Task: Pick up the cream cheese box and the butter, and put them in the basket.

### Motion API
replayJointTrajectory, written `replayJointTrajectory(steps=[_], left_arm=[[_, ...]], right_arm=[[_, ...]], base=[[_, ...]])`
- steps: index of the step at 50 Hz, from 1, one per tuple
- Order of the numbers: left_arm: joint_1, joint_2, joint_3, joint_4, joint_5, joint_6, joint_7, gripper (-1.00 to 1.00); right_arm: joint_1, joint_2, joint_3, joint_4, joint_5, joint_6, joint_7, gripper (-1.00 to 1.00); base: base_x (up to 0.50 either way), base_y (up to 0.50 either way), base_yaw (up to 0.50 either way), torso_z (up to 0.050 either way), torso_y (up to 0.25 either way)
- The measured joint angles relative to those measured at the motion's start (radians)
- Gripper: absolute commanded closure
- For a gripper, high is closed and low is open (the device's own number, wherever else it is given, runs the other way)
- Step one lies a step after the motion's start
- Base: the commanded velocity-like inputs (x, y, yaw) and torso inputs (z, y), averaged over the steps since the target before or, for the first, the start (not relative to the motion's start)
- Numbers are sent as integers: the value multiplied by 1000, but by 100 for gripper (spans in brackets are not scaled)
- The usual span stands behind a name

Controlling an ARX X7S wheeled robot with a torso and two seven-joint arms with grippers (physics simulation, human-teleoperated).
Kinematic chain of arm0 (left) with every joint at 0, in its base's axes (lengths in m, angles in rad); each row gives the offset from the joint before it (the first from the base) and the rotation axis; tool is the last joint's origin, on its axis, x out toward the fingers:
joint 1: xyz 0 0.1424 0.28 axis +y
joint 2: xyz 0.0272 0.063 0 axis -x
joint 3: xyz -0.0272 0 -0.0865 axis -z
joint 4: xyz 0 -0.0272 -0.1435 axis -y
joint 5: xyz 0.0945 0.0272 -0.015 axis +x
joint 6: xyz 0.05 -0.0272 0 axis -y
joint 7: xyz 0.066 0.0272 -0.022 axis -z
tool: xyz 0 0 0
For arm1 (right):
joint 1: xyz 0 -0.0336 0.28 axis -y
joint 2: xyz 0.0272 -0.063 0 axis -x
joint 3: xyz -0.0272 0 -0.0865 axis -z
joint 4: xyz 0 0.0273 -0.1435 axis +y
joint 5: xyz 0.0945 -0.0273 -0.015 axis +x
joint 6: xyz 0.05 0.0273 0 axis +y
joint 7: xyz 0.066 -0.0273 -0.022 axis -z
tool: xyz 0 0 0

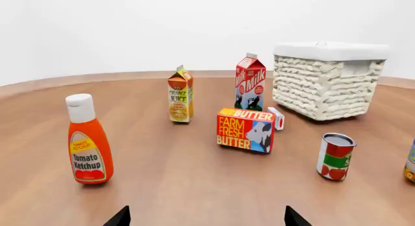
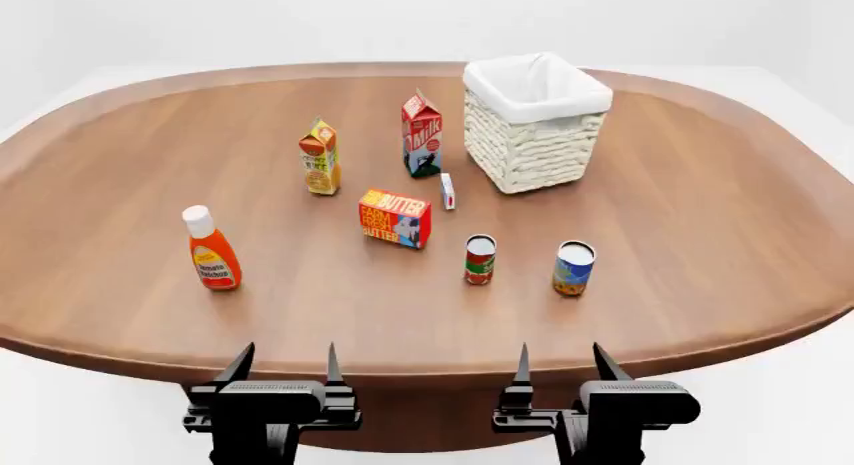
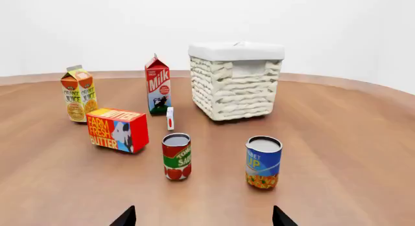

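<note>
The cream cheese box (image 2: 449,191) stands mid-frame between the butter (image 2: 395,218) and the basket (image 2: 534,135), just below the milk (image 2: 422,136). Both grippers, left (image 2: 284,366) and right (image 2: 559,363), hang spread and empty at the bottom edge.

Left tool (image 2: 286,363) open and empty, right tool (image 2: 561,361) likewise, side by side
</note>
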Motion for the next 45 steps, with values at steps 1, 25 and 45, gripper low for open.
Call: replayJointTrajectory(steps=[1,25,45], left_arm=[[0,-1,1,0,-1,0,-1,-100],[26,-61,68,152,-21,-146,-63,-100],[89,-99,92,507,-18,-407,-120,-100]], right_arm=[[0,1,-1,0,1,0,1,-100],[-24,54,-64,-130,36,102,68,-100],[-77,101,-88,-377,71,267,105,-100]], base=[[0,0,0,0,0],[0,0,0,0,0],[0,0,0,0,0]])
